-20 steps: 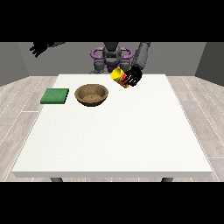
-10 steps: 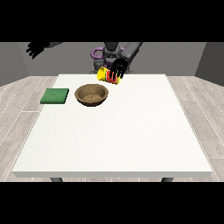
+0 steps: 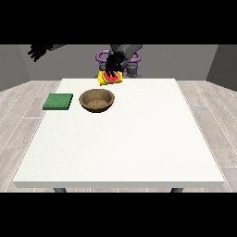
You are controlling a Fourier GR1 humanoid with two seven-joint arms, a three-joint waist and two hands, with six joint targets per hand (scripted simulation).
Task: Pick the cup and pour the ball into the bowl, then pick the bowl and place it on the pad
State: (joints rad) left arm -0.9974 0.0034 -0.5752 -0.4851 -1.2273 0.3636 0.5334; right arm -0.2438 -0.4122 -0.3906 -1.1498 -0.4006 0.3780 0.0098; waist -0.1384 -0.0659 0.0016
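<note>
The hand at the view's right (image 3: 113,63) was closed around the yellow cup (image 3: 110,78), its dark fingers wrapped over the cup's upper side and hiding part of it. The cup was held in the air above the far edge of the white table (image 3: 139,139), tipped so that its side faced the camera, and a patch of red showed on it; that red was the watermelon picture on its label, not the ball. The cup hung just beyond the brown bowl (image 3: 96,100), closer to the robot and slightly towards the view's right of it, and did not touch it. The bowl stood upright on the table in the far left part, and nothing could be made out in its hollow. The green pad (image 3: 58,101) lay flat beside the bowl, near the table's left edge, with a bare strip of table between the two. The hand at the view's left (image 3: 37,51) was raised high, well off to the side of the table, with its fingers spread and nothing in them.
</note>
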